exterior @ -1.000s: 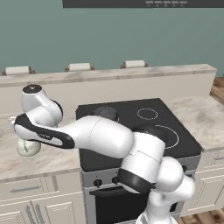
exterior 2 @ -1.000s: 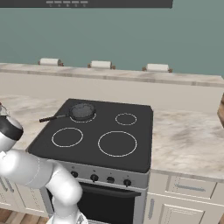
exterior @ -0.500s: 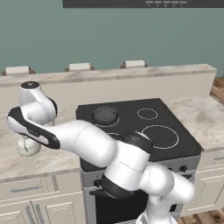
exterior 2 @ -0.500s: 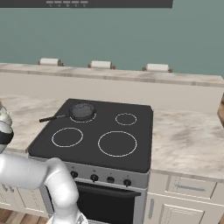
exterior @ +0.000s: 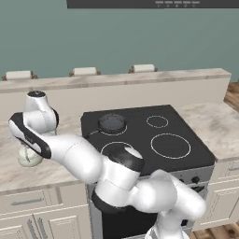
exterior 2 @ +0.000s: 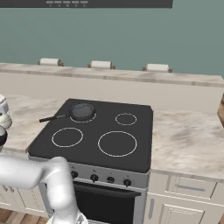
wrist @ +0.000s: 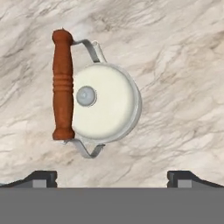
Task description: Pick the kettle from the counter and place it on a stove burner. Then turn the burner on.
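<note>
One kettle [wrist: 105, 103], one frying pan [exterior 2: 81, 111], four burner rings [exterior 2: 117, 143], one counter [wrist: 175, 65].

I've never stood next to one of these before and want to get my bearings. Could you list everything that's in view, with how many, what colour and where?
kettle: one, cream-white with a reddish-brown handle bar, standing on the counter left of the stove, below the hand
counter: beige marble slab on both sides of the stove, cream cabinet fronts beneath
cooktop: one, black glass, four white rings
stove burner: middle-sized white ring, front left, bare
frying pan: one, black, on the back left ring, handle pointing left
stove knobs: dark, in a row on the stove's front
gripper: one, dark fingertips wide open above the kettle, not touching it
</note>
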### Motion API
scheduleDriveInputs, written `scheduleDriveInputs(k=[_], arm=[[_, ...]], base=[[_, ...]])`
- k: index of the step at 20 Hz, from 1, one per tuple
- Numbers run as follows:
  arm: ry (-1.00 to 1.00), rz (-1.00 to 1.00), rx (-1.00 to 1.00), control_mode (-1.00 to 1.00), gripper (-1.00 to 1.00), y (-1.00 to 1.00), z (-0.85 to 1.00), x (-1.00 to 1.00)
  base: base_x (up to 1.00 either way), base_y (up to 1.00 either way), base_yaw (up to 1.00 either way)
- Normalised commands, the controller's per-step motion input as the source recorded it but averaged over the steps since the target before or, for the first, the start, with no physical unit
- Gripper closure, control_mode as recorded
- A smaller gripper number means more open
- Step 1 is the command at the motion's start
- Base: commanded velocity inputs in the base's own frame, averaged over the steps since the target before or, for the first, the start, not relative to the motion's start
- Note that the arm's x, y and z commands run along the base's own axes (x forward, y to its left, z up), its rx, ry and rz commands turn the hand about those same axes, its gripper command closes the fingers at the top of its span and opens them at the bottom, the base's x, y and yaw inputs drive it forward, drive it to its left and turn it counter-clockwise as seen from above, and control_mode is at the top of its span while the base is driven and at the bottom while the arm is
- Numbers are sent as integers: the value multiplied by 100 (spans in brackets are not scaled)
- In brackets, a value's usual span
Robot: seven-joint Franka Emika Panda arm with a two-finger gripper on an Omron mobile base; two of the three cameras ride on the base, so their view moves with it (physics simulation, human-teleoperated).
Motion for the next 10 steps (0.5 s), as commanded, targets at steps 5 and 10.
scheduleDriveInputs(k=[5, 10], arm=[[6, 0, 0, -100, -100, 52, -4, 53], [4, 0, 0, -100, -100, 47, -5, 54]], base=[[0, 0, 0], [0, 0, 0]])
